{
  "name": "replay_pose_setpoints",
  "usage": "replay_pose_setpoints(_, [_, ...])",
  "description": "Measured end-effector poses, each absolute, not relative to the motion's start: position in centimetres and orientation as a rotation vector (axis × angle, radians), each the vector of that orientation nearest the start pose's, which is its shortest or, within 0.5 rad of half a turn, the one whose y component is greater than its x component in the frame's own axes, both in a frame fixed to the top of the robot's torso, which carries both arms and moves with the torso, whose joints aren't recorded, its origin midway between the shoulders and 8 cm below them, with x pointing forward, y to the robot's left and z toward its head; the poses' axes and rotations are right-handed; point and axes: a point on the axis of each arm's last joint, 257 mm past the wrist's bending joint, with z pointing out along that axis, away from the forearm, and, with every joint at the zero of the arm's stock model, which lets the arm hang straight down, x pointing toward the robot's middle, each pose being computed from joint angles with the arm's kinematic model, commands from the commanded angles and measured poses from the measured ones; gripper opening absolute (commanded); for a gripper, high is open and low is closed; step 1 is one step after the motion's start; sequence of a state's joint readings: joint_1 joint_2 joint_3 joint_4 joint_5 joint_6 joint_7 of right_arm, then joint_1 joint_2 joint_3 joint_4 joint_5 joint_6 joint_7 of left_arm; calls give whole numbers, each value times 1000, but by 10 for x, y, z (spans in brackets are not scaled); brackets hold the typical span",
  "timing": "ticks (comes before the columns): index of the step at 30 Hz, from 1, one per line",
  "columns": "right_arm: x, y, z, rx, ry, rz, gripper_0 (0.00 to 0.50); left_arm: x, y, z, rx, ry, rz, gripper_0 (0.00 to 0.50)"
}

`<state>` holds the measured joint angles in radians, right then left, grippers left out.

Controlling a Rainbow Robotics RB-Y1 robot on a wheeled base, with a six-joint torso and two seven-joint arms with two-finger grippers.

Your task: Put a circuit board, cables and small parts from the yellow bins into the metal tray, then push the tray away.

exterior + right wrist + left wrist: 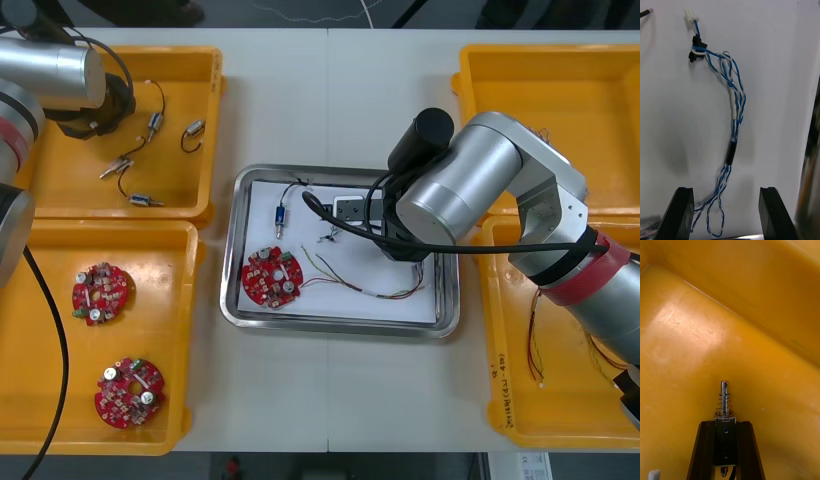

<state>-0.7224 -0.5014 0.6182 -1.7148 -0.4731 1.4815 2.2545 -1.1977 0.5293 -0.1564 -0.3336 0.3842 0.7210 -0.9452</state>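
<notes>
The right gripper hangs over the metal tray. Its jaws are wide open and hold nothing. The blue and white cable lies flat on the tray's white floor. Its looped end sits between the two fingers, closer to one of them. From there the cable runs the long way, almost straight out from the jaws, with one soft bend in the middle. Its far end has a white plug and a black clip, and that end points away from the fingertips.

A round red circuit board also lies in the tray, off to the robot's left of the right gripper. A red and yellow cable lies between the board and that gripper.

The left gripper is low inside a yellow bin. Its jaws are almost closed and pinch a small metal part. The part sticks straight out past the fingertips, in line with the fingers. Its round tip has a little hole and points away from the jaws. A thin spring is wound around it just ahead of the fingertips. The bin's wall rises farther ahead of the jaws.
</notes>
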Motion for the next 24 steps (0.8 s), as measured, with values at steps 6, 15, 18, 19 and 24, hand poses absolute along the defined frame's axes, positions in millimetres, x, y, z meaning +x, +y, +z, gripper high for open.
replay_pose_setpoints(6, [506,-103,-233,-1844,1885,-442,500,704,387,-165,-759,2154,-71,0])
replay_pose_setpoints(15, [481,-117,-195,-1860,1924,-477,500,685,380,-158,-780,2271,-36,0])
replay_pose_setpoints(18, [471,-127,-180,-1858,1947,-494,500,680,380,-144,-779,2291,-31,0])
replay_pose_setpoints(19, [468,-131,-176,-1856,1958,-500,500,679,380,-139,-778,2294,-34,0])
replay_pose_setpoints(24, [459,-136,-147,-1811,1943,-492,500,665,381,-123,-782,2343,-11,0])
